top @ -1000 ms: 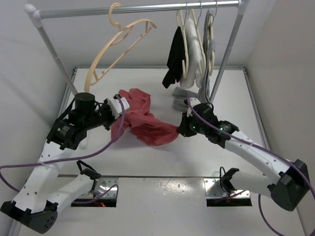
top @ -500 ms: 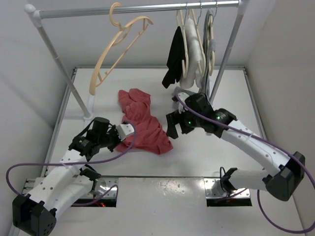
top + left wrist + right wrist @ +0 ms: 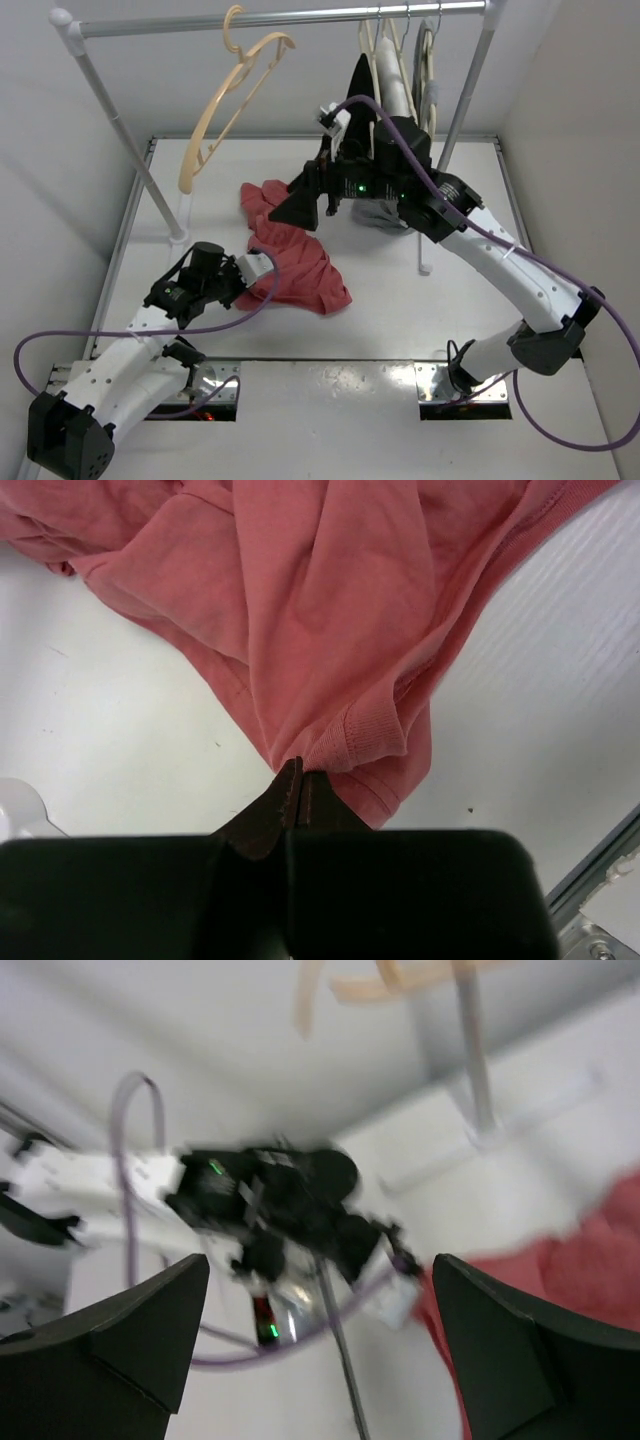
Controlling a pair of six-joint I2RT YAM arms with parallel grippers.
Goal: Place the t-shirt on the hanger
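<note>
The faded-red t-shirt (image 3: 292,262) lies crumpled on the table, left of centre. My left gripper (image 3: 258,266) is low at its near-left edge. In the left wrist view the left gripper (image 3: 300,778) is shut on a sleeve hem of the t-shirt (image 3: 350,610). My right gripper (image 3: 310,200) hangs raised over the shirt's far end, open and holding nothing. The right wrist view is blurred; the right gripper (image 3: 320,1350) shows wide-apart fingers, with the t-shirt (image 3: 600,1260) at the right. The peach hanger (image 3: 226,100) hangs tilted from the rail, up left.
A clothes rail (image 3: 300,18) spans the back on two slanted posts (image 3: 130,150). Cream hangers (image 3: 385,60) and a black garment (image 3: 358,85) hang at its right end, just behind my right arm. A grey garment (image 3: 378,214) lies under them.
My right gripper let go of the t-shirt, opened, and rose back towards the rail. The left arm came down and nearer with the shirt, which now lies on the table.
</note>
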